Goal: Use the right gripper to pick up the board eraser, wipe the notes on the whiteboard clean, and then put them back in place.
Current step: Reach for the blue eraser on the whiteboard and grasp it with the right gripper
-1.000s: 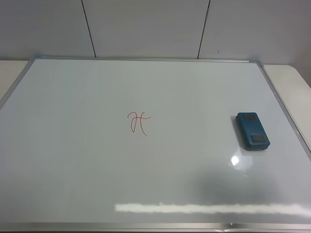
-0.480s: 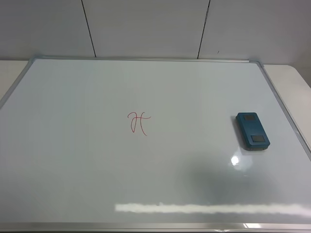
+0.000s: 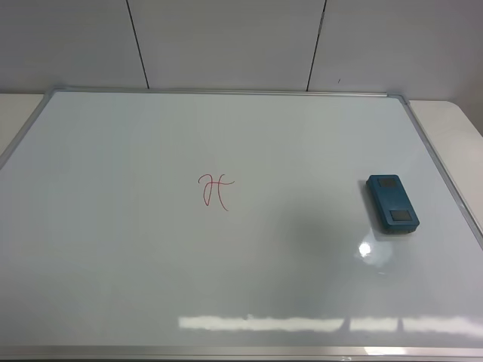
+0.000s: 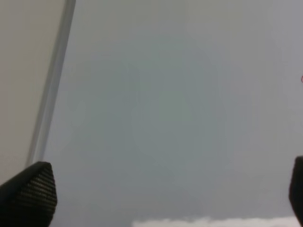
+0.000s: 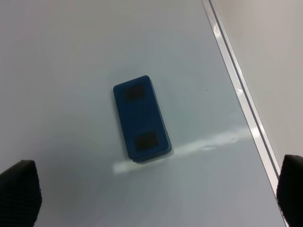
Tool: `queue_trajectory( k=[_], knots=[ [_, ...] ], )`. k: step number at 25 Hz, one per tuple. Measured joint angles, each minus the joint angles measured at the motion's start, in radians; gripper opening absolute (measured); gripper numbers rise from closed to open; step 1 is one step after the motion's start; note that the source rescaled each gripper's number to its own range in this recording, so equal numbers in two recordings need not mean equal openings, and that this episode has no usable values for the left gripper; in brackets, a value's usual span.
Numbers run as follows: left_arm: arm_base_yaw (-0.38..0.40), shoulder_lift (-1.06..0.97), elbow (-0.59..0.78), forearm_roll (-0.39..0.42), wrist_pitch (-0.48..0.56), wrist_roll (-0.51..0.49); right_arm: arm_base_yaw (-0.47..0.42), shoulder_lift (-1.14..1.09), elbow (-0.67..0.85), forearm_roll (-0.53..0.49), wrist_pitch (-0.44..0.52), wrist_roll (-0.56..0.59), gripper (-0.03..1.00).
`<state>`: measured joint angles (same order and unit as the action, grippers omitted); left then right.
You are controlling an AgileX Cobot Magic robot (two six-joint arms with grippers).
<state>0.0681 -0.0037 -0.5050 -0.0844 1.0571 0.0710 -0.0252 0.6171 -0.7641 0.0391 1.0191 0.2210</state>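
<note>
The whiteboard (image 3: 136,279) fills most of the exterior high view. The notes (image 3: 214,191), a small red looped scribble, sit near its middle. The teal board eraser (image 3: 392,203) lies flat on the board's right side, close to the frame. Neither gripper shows in that view. In the right wrist view the right gripper (image 5: 155,189) is open, its fingertips (image 5: 19,191) wide apart above the board, and the board eraser (image 5: 141,119) lies ahead of them, untouched. The left gripper (image 4: 163,191) is open too, over bare whiteboard (image 4: 165,109) near its silver frame (image 4: 52,90).
A pale tabletop (image 3: 453,121) borders the board on the right, and white wall panels (image 3: 226,45) rise behind it. The board's silver frame (image 5: 241,94) runs just beside the eraser.
A dim shadow on the board's front right has drifted left and farther in, and the bright reflection along the front edge has broken up. The eraser and notes have not moved.
</note>
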Motion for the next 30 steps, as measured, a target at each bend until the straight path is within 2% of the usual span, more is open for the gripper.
queue_trajectory(
  k=[14, 20, 30],
  knots=[
    [0.000, 0.000, 0.000, 0.000, 0.000, 0.000, 0.000, 0.409, -0.021, 0.027, -0.054, -0.039, 1.00],
    [0.000, 0.000, 0.000, 0.000, 0.000, 0.000, 0.000, 0.548, -0.021, 0.027, -0.059, -0.125, 1.00],
    [0.000, 0.000, 0.000, 0.000, 0.000, 0.000, 0.066, 0.701, -0.022, -0.063, -0.153, -0.145, 1.00]
  ],
)
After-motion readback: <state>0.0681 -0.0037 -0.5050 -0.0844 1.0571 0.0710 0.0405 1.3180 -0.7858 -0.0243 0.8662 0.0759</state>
